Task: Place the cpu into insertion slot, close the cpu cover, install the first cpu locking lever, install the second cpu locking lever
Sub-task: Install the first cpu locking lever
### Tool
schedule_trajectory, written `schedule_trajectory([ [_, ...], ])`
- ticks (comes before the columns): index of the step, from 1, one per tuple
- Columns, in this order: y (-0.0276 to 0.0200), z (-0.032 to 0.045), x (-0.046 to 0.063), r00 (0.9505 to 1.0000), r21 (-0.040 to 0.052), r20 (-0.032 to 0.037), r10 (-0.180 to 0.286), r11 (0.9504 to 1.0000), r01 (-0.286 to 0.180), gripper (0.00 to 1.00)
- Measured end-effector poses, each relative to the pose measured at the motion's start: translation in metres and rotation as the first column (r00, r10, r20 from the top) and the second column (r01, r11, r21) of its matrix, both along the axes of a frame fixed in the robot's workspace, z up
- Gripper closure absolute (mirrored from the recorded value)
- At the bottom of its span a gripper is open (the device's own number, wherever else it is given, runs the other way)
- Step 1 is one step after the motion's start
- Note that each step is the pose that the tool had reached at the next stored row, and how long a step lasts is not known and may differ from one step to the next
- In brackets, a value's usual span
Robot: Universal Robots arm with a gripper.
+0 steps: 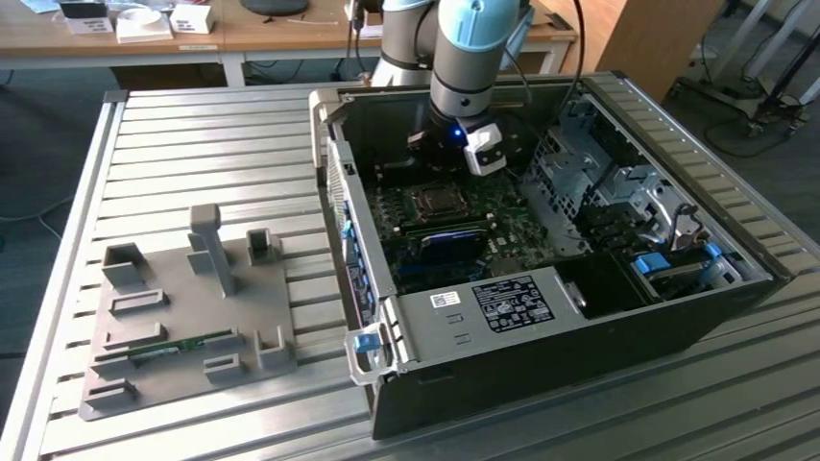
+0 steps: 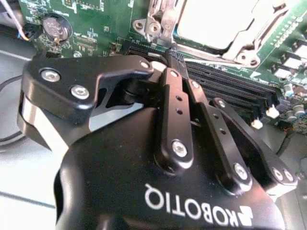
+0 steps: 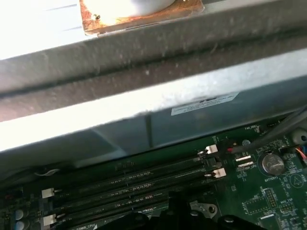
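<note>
The cpu (image 2: 218, 19) lies flat in the insertion slot (image 1: 436, 200) of the green motherboard (image 2: 96, 33), its pale metal top showing. The cpu cover (image 2: 242, 45) is folded down around it, framing the chip. My gripper (image 2: 173, 56) has its black fingers drawn together with nothing between them. Its tips hover just beside the socket's corner, over the near end of the long black memory slots (image 2: 230, 91). In the exterior view the gripper (image 1: 440, 161) hangs inside the open computer case, just behind the socket. I cannot tell how the locking levers stand.
The case's grey wall (image 3: 144, 110) rises close behind the memory slots (image 3: 134, 184). A coin battery (image 2: 56, 28) sits on the board near the gripper. A drive cage (image 1: 602, 182) and a labelled power supply (image 1: 506, 303) crowd the case. A grey fixture plate (image 1: 192, 317) lies outside on the slatted table.
</note>
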State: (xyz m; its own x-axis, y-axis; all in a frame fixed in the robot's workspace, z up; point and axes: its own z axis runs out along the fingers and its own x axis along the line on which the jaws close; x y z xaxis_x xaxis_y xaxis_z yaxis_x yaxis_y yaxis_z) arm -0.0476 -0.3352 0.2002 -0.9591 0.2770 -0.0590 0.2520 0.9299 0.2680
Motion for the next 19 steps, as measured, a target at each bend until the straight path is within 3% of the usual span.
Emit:
schedule_trajectory([
  [3, 0.0000, 0.0055, 0.0000, 1.0000, -0.0002, 0.0000, -0.004, 1.0000, 0.004, 0.89],
  [7, 0.0000, 0.0061, 0.0000, 0.9999, 0.0022, -0.0001, -0.015, 0.9999, 0.015, 0.89],
  [12, 0.0001, 0.0061, 0.0000, 0.9993, 0.0110, -0.0004, -0.037, 0.9992, 0.037, 0.89],
  [19, 0.0002, 0.0061, -0.0006, 0.9981, 0.0302, -0.0012, -0.061, 0.9976, 0.062, 0.89],
])
